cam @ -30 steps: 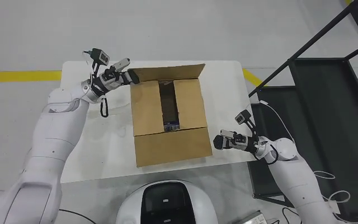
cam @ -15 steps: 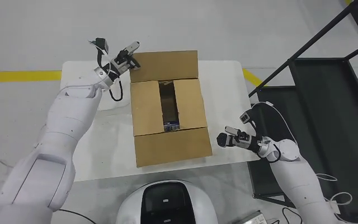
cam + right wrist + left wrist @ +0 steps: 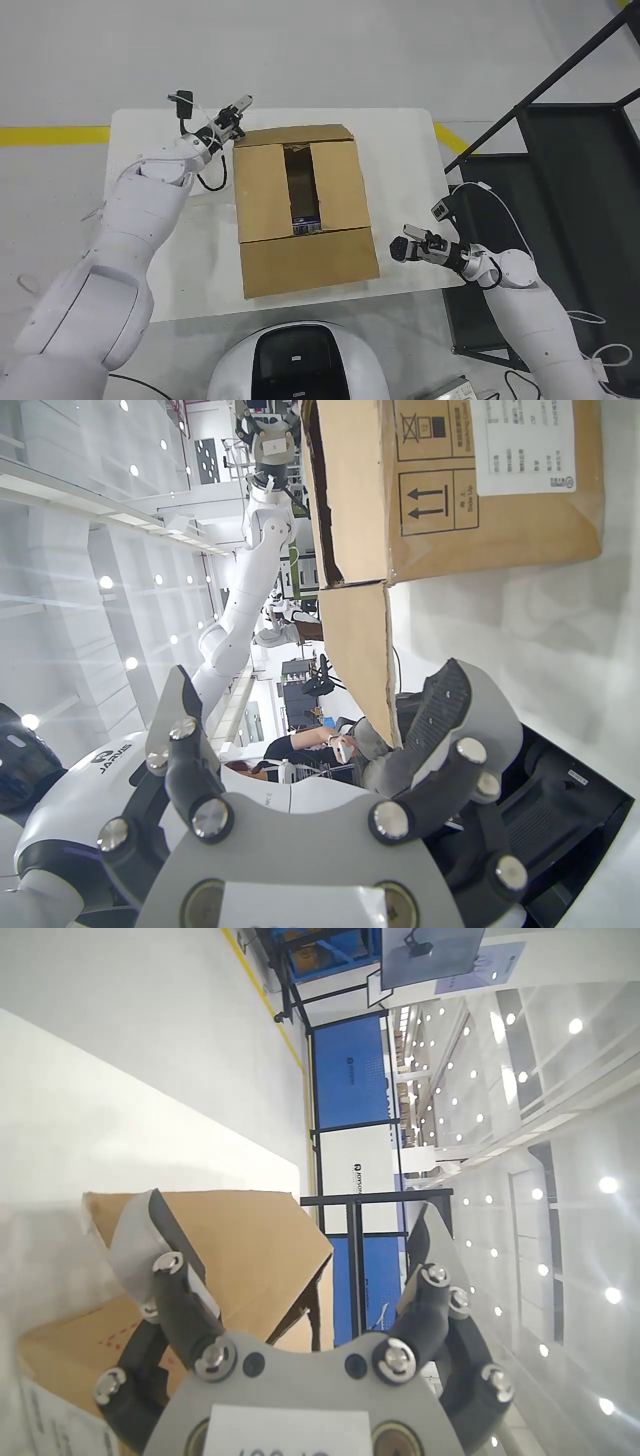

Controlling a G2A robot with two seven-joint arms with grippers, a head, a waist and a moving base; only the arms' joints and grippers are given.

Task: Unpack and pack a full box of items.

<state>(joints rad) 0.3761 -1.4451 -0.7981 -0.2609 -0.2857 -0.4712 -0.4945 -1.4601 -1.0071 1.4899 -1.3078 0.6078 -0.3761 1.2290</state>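
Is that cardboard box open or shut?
Partly open. The box has two top flaps lying flat with a dark gap between them.

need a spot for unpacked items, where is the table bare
Widest bare patch: table left of the box, out to its edge. A smaller one right of the box, beyond the right claw. The left claw crowds the far-left corner.
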